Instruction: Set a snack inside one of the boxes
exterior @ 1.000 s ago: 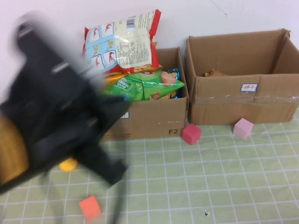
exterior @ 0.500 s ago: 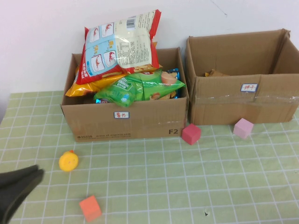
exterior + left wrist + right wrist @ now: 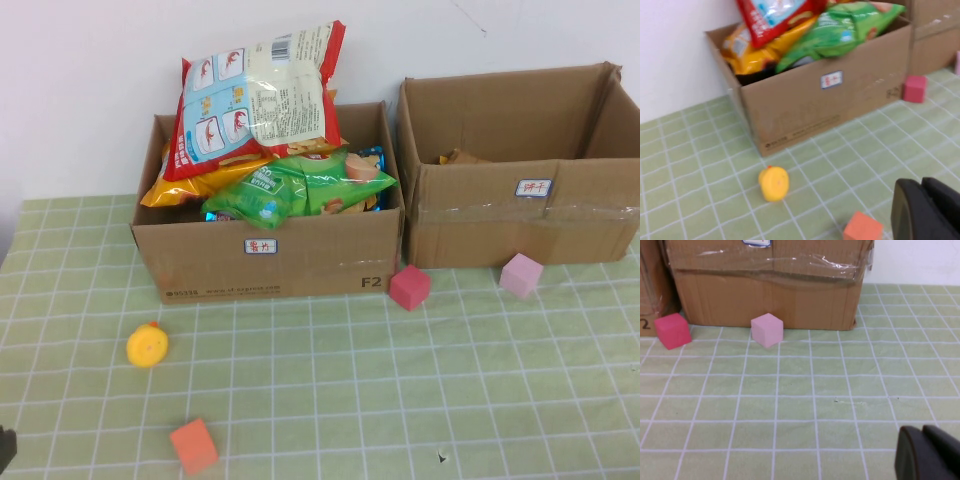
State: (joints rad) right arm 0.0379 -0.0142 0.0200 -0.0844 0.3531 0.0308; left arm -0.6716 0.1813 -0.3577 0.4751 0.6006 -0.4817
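Currently, the left hand [image 3: 927, 210] is seen clenched and empty, high over the counter's [image 3: 400, 380] near left corner, close to an orange cube [image 3: 862, 227] and a yellow toy [image 3: 774, 183]. The right hand [image 3: 930, 452] is kept clenched near the counter's near right side. A brown snack [image 3: 462, 157] is glimpsed inside the taped cardboard box [image 3: 520, 215] at the far right edge.
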